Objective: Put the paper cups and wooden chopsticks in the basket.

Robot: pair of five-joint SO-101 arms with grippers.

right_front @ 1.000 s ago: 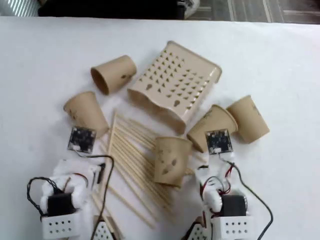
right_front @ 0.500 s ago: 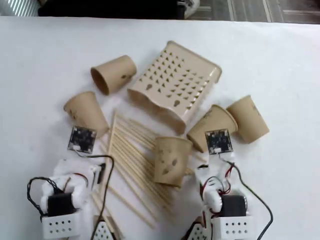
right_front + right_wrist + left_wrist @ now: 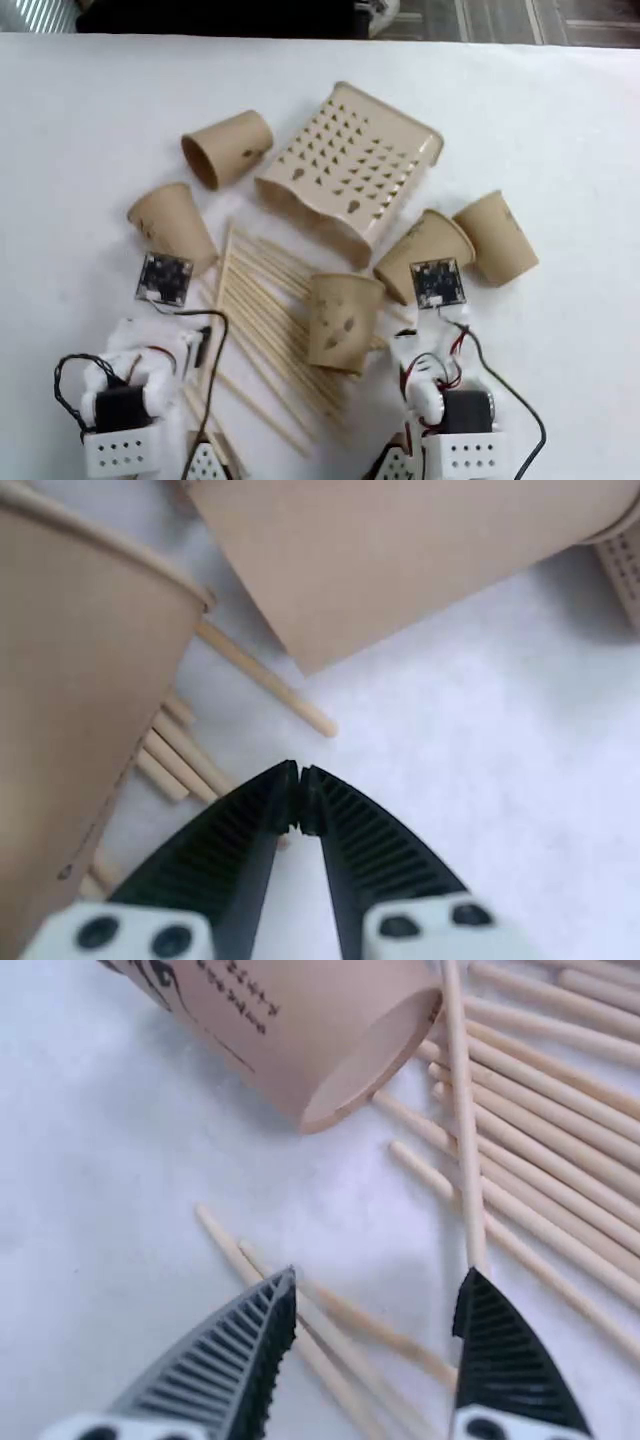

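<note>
1. Nothing had moved since 1 second earlier: both arms and every item sat exactly as before.
2. My left gripper [image 3: 378, 1280] hung spread wide and empty, low over loose wooden chopsticks [image 3: 540, 1130], with the base of 1 cup lying just ahead of it.
3. My right gripper [image 3: 300, 777] was closed tip to tip on nothing, over a bare patch of table [image 3: 90, 120] between 2 cups, with a stick end just ahead of its tips.
4. I saw the basket [image 3: 350, 165] mid-table with a perforated face up, 1 corner pointing toward the far edge.
5. All 5 paper cups [image 3: 228, 148] lay on their sides on the table: 2 left of the basket, 2 touching each other at its right corner, and 1 resting on the fan of chopsticks near its front rim.
6. Room was tight between the arms, where sticks and cups crowded together. Wide open table remained at the far left, at the far right, and beyond the basket up to the far edge.
</note>
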